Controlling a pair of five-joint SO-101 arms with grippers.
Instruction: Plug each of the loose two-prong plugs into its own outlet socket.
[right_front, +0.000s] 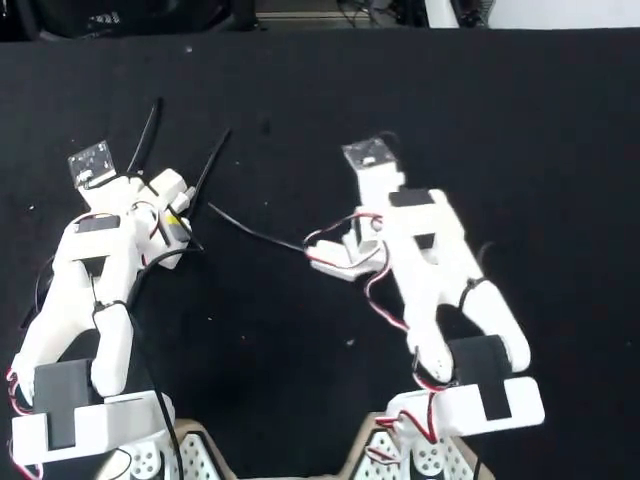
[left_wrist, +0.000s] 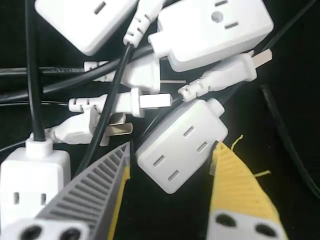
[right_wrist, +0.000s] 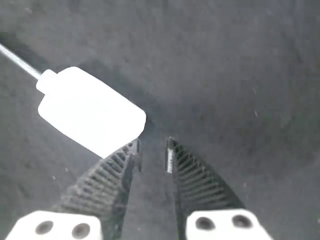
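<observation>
1. Around the white outlet block (left_wrist: 182, 152) on the black counter (left_wrist: 302, 85), the left end effector (left_wrist: 172, 148) stands open, one finger each side.
2. Just beyond that block lie loose two-prong plugs (left_wrist: 145, 101), tangled among cords (left_wrist: 30, 75).
3. Elsewhere the right end effector (right_wrist: 152, 152) is slightly open, empty, beside a corded block (right_wrist: 90, 112).

A black cloth (right_front: 520, 150) covers the whole table, matt, flecked with lint and evenly lit. Past its far edge, dark cables (right_front: 355, 12) trail at 12 o'clock, and a pale bright surface (right_front: 560, 12) shows at 1 o'clock.
</observation>
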